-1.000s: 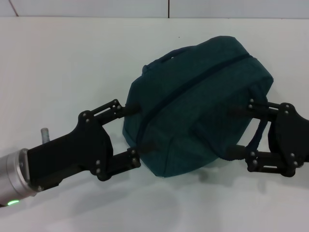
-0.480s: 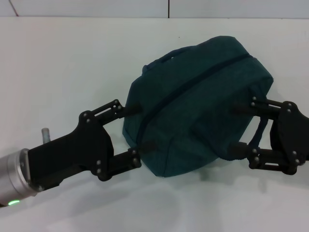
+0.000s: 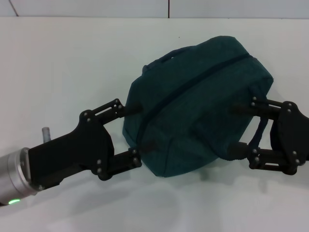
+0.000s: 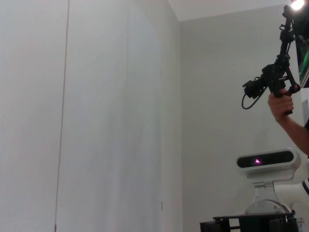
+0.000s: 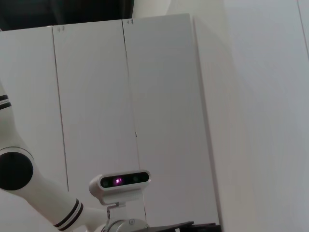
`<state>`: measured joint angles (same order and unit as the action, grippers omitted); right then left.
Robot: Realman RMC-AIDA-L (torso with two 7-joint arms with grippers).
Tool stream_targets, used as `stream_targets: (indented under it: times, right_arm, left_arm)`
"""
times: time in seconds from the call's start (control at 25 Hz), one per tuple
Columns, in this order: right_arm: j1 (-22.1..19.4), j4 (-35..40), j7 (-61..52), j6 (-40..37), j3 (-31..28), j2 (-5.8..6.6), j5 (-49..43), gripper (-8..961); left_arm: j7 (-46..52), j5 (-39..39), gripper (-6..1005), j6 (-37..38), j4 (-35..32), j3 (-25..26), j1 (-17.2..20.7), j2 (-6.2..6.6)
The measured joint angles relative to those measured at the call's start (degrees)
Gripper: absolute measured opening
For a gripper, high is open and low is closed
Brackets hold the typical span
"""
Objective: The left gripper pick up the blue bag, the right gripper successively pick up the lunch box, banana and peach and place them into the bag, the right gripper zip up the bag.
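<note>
Plainly, in the head view the blue bag [image 3: 195, 111] sits on the white worktop [image 3: 63, 63], right of its middle and nearer the right edge than the left. Its long axis runs on a diagonal, from the low end toward the near-left up to the far-right, and the dark zipper line [image 3: 193, 82] follows that same diagonal across the upper face. The zipper looks closed along the stretch that shows. A small carry handle [image 3: 171, 54] arches off the far-left side of the bag, and a strap [image 3: 258, 133] hangs at the right end.

The left gripper [image 3: 134, 130] reaches in from the near-left corner of the worktop, its two fingers spread wide, both tips hovering above the bag's left end. The right gripper [image 3: 235, 129] comes in from the right edge, fingers also spread apart, both tips hovering above the bag's right side, with the strap showing between them. Neither pair looks clamped on the fabric.

The left wrist view shows only a pale wall, the right arm's wrist camera [image 4: 265, 160] and a person's hand [image 4: 281, 104] holding a black rig.

The right wrist view shows white wall panels [image 5: 159, 106] and the left arm's wrist camera.
</note>
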<state>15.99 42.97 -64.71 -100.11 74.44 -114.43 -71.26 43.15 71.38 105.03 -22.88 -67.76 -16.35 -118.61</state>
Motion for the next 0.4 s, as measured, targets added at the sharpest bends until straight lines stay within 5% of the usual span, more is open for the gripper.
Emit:
stream_targets:
  times: [0.4]
  right_arm:
    - [0.0,0.0,0.1,0.0,0.0,-0.05,0.0,725]
  left_arm:
    - [0.0,0.0,708,0.0,0.0,0.0,0.0,0.12]
